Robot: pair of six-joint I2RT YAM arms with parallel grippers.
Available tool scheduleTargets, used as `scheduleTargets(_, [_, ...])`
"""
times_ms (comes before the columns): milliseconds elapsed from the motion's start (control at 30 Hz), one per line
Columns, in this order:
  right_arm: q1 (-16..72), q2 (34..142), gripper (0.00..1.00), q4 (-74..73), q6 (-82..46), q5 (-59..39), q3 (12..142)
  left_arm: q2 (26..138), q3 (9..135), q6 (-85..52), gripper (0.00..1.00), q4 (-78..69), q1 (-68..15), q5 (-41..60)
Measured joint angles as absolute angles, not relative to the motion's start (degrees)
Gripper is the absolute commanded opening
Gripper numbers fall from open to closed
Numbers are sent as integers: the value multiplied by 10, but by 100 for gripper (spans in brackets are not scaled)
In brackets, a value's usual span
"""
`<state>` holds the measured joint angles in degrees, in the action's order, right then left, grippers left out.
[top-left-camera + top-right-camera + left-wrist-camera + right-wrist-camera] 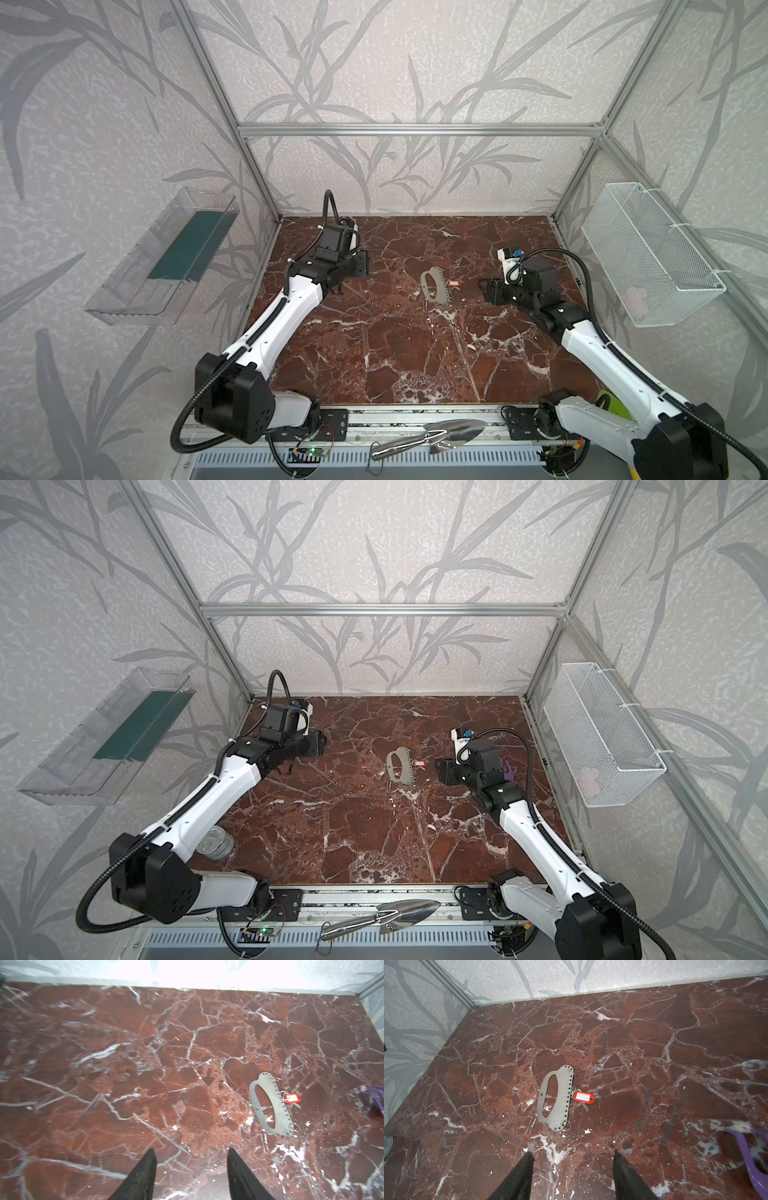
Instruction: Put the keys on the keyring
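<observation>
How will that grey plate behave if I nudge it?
The grey plate looks thin and rigid, so probably won't flex. Lying flat on the marble tabletop, it will likely slide, and its edge seems hard to pinch. The red tag appears ringed to it and may drag along.

In a top view the left arm (282, 316) stretches from lower left toward centre, left gripper (362, 265) pointing right, fingers apart. The right arm (602, 353) mirrors it from lower right, right gripper (484, 289) likewise spread.
</observation>
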<state>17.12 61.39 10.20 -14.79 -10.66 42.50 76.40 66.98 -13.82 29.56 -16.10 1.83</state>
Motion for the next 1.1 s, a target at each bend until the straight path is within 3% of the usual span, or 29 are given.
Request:
scheduleTargets(67, [171, 619, 65, 91, -153, -114, 421, 751, 664, -134, 61, 297, -151, 9])
scheduleTargets(167, [171, 625, 91, 73, -163, -125, 416, 741, 660, -131, 68, 299, -140, -3])
scheduleTargets(200, [171, 626, 99, 69, -166, -127, 416, 741, 660, -130, 81, 300, -137, -4])
scheduleTargets(233, [170, 627, 99, 65, -167, -129, 416, 741, 659, -128, 98, 300, -136, -6])
scheduleTargets(767, [157, 628, 99, 73, -159, -124, 416, 763, 681, -127, 99, 332, -80, -7])
scheduleTargets(1100, [157, 624, 99, 104, -133, -105, 416, 693, 483, -110, 99, 144, -64, -148])
